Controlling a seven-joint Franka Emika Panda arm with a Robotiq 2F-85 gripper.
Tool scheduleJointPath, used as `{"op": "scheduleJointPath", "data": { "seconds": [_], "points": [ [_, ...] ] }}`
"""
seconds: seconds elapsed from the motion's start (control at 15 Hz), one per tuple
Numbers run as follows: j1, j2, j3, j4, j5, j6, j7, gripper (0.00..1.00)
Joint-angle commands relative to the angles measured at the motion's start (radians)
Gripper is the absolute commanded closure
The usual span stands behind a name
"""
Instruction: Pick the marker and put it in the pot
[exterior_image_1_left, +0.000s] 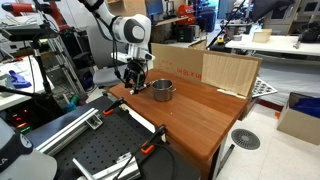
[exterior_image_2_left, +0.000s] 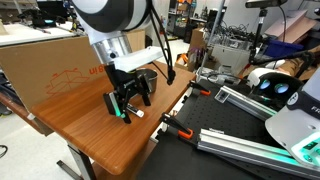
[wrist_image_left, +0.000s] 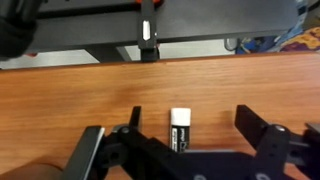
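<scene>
The marker (wrist_image_left: 180, 130) is a dark stick with a white end, lying on the wooden table (wrist_image_left: 70, 95). It lies between the two fingers of my gripper (wrist_image_left: 192, 112), closer to the left one. The fingers are spread wide and touch nothing. In both exterior views the gripper (exterior_image_1_left: 133, 80) (exterior_image_2_left: 125, 108) hangs low over the table near its edge. The marker's white end shows by the fingertips in an exterior view (exterior_image_2_left: 139, 113). The silvery pot (exterior_image_1_left: 162, 91) stands on the table just beside the gripper. It is partly in the wrist view.
A large cardboard box (exterior_image_1_left: 228, 72) (exterior_image_2_left: 45, 70) stands along the table's back. A black perforated bench (exterior_image_1_left: 100, 150) with orange-handled clamps (exterior_image_2_left: 180, 128) adjoins the wooden table's edge. A clamp bar (wrist_image_left: 147, 30) shows beyond the table in the wrist view.
</scene>
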Motion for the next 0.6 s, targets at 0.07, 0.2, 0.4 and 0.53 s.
{"op": "scheduleJointPath", "data": {
  "seconds": [0.07,0.2,0.4,0.53],
  "points": [
    [0.051,0.074,-0.042,0.080,-0.063,-0.045,0.082,0.28],
    [0.057,0.082,-0.043,0.099,-0.073,-0.071,0.093,0.42],
    [0.056,0.088,-0.043,0.121,-0.082,-0.114,0.097,0.65],
    [0.053,0.091,-0.044,0.132,-0.091,-0.135,0.093,0.80]
  ]
}}
